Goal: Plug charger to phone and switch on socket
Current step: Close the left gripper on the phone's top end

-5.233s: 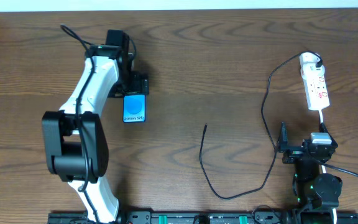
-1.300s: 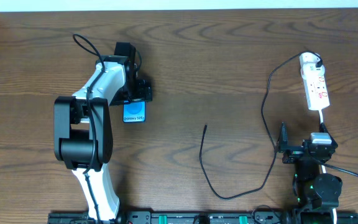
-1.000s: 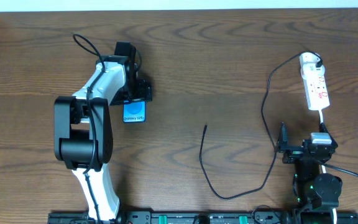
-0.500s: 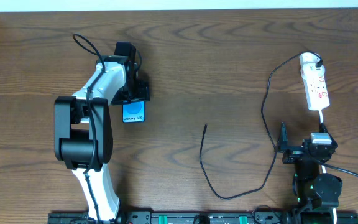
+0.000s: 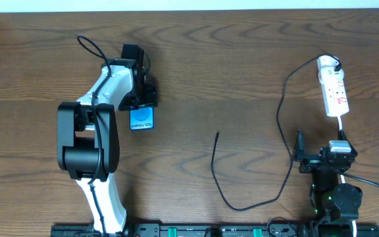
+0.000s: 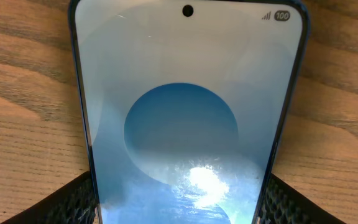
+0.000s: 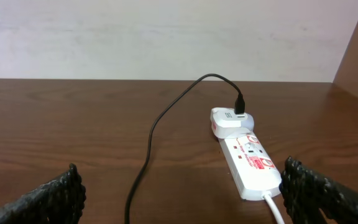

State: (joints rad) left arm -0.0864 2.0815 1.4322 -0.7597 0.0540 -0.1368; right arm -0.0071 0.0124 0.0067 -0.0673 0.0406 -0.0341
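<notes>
Left gripper (image 6: pixel 179 200) is closed on the phone (image 6: pixel 185 112), pads against both long edges; phone lies flat on the table (image 6: pixel 17 124). Right gripper (image 7: pixel 179 199) is spread wide, nothing between its fingers. Socket (image 7: pixel 248 163) is seen ahead of it, slightly right; charger (image 7: pixel 239 104) is plugged in at the socket's far end.
</notes>
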